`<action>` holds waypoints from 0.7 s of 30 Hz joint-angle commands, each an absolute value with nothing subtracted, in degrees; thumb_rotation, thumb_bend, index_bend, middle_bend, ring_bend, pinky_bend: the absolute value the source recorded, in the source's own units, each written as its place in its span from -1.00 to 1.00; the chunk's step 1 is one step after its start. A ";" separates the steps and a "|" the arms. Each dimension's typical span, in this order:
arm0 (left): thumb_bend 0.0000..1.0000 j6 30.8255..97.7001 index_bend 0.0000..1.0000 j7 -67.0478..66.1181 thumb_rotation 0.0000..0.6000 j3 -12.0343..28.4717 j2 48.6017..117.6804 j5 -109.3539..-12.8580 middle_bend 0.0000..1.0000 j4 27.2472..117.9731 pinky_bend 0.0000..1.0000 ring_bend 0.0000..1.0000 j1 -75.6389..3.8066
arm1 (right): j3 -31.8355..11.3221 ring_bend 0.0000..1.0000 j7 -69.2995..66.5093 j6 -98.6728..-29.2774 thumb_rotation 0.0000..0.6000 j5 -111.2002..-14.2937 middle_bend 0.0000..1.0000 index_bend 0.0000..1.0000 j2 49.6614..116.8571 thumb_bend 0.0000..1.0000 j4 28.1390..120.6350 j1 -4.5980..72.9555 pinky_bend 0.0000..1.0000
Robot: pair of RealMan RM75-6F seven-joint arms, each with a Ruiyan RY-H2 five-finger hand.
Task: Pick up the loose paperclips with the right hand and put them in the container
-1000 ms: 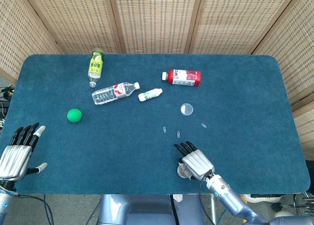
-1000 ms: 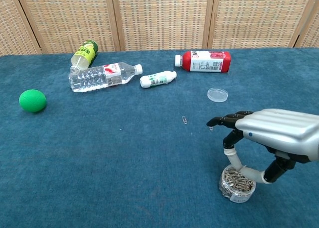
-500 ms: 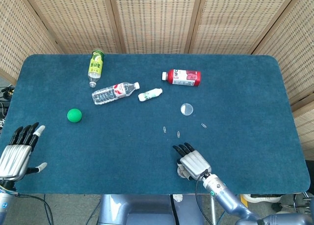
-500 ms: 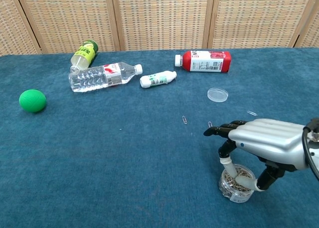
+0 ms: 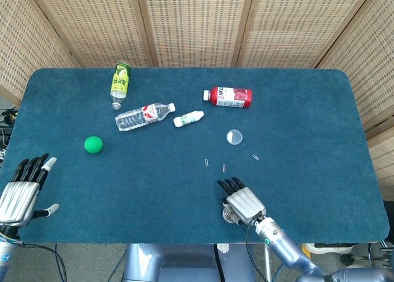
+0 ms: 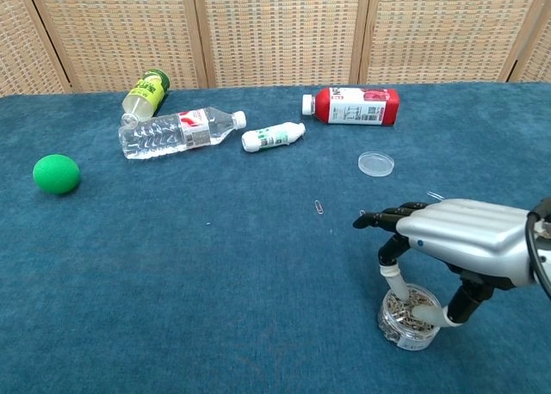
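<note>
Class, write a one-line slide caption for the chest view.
Right hand hovers over the paperclip container, thumb tip in it, loose paperclips waiting on the blue table.

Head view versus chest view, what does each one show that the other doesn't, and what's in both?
Only the head view shows the left hand, open at the table's near left edge, and all three loose paperclips clear of the right hand.

Only the chest view shows the container plainly, full of paperclips, with the right hand's thumb reaching into it.

Both show the right hand over the container, the lid, the ball and four lying bottles.
</note>
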State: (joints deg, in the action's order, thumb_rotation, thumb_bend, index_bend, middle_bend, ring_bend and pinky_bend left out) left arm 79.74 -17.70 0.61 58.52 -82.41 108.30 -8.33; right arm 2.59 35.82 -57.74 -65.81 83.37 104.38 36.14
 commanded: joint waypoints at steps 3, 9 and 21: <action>-1.00 79.90 -1.00 -17.61 1.00 0.67 58.50 -82.39 -1.00 108.28 -1.00 -1.00 -8.26 | 1.97 -1.00 34.87 -58.97 1.00 -67.17 -0.97 0.07 82.06 -0.37 106.32 35.78 -1.00; -1.00 80.23 -1.00 -17.18 1.00 0.69 58.22 -82.66 -1.00 108.42 -1.00 -1.00 -8.13 | 0.52 -1.00 32.54 -63.64 1.00 -73.27 -0.97 -0.09 76.76 -0.44 109.71 34.56 -1.00; -1.00 81.48 -1.00 -15.31 1.00 0.34 57.27 -84.39 -1.00 108.59 -1.00 -1.00 -7.46 | 0.78 -1.00 17.78 -79.56 1.00 -83.32 -1.00 -1.00 69.47 -1.00 98.36 25.16 -1.00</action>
State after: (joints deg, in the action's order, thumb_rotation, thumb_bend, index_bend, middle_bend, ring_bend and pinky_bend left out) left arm 81.29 -15.42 0.40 57.37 -84.19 108.53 -7.56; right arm 0.42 21.96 -76.17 -82.38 71.35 101.31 28.37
